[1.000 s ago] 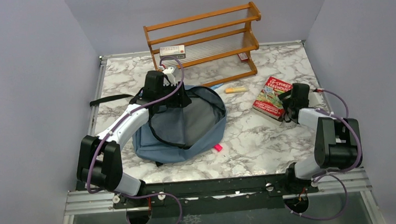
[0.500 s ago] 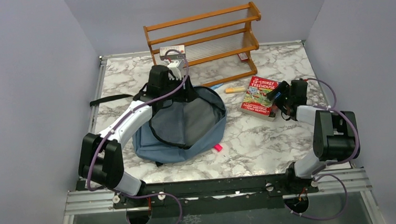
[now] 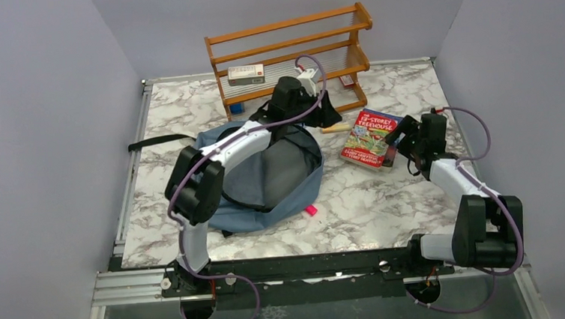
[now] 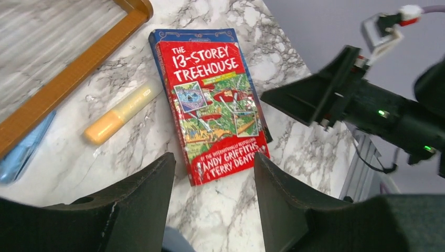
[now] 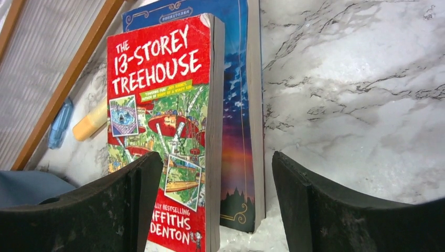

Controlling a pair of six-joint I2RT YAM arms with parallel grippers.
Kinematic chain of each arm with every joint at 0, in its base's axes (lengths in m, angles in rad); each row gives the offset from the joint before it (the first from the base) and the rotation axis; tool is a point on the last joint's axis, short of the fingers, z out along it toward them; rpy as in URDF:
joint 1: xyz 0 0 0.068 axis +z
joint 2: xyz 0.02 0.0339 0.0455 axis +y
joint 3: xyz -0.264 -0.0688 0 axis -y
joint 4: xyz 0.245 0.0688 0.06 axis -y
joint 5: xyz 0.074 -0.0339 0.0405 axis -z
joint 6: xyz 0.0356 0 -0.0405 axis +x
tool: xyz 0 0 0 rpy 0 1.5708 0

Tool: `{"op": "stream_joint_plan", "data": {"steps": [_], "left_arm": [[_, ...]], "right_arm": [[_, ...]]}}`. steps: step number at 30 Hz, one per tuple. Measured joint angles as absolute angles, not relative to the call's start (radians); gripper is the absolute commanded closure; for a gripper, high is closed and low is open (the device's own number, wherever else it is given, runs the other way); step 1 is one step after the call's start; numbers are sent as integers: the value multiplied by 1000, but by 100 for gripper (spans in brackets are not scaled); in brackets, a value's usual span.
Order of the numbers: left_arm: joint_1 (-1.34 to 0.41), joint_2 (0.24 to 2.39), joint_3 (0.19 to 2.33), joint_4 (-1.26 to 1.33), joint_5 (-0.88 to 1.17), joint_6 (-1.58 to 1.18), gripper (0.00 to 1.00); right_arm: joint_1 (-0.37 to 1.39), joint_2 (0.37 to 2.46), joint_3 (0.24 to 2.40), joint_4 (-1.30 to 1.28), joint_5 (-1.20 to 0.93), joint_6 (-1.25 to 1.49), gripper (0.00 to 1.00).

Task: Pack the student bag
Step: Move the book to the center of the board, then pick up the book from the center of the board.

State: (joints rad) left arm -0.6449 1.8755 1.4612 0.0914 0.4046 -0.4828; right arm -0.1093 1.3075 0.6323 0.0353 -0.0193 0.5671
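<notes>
The student bag (image 3: 262,183), a dusty-blue backpack, lies open in the middle of the table. My left gripper (image 3: 330,115) hangs open past the bag's far right rim, its fingers (image 4: 141,202) empty above bare marble. Just beyond it lies a red book (image 4: 212,105), "The 13-Storey Treehouse" (image 3: 372,138). In the right wrist view the red book (image 5: 157,131) rests on a blue book (image 5: 239,105). My right gripper (image 3: 398,138) is open at the books' right end. Nothing sits between its fingers (image 5: 304,199).
An orange highlighter (image 3: 336,128) and a blue pen (image 4: 21,152) lie by the foot of the wooden shelf (image 3: 291,54). A small box (image 3: 246,73) sits on the shelf. A pink item (image 3: 311,210) lies at the bag's near edge. A black strap (image 3: 154,142) trails left.
My left arm has swung right from over the bag to near the books. The red book has slid left and turned with my right gripper following it. Both grippers stay open.
</notes>
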Motion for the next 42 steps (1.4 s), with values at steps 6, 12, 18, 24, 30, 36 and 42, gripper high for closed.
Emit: {"op": "stream_joint_plan", "data": {"steps": [6, 12, 18, 24, 30, 36, 42], "left_arm": [[-661, 2100, 1633, 98, 413, -509, 40], [-660, 2220, 1741, 73, 429, -516, 33], [-660, 2279, 1777, 73, 445, -534, 28], [-660, 2341, 1810, 77, 467, -555, 26], [-668, 2376, 1810, 81, 491, -580, 26], [-685, 2406, 1802, 109, 517, -617, 26], [-689, 2428, 1792, 156, 557, -662, 39]], "right_arm": [[-109, 1284, 631, 4, -126, 539, 26], [-108, 1330, 631, 17, -247, 527, 30], [-108, 1415, 655, 24, -283, 524, 33], [-108, 1475, 699, 28, -283, 522, 43], [-108, 1497, 704, 40, -276, 522, 53], [-109, 1526, 704, 76, -271, 521, 61], [-109, 1539, 704, 104, -277, 522, 62]]}}
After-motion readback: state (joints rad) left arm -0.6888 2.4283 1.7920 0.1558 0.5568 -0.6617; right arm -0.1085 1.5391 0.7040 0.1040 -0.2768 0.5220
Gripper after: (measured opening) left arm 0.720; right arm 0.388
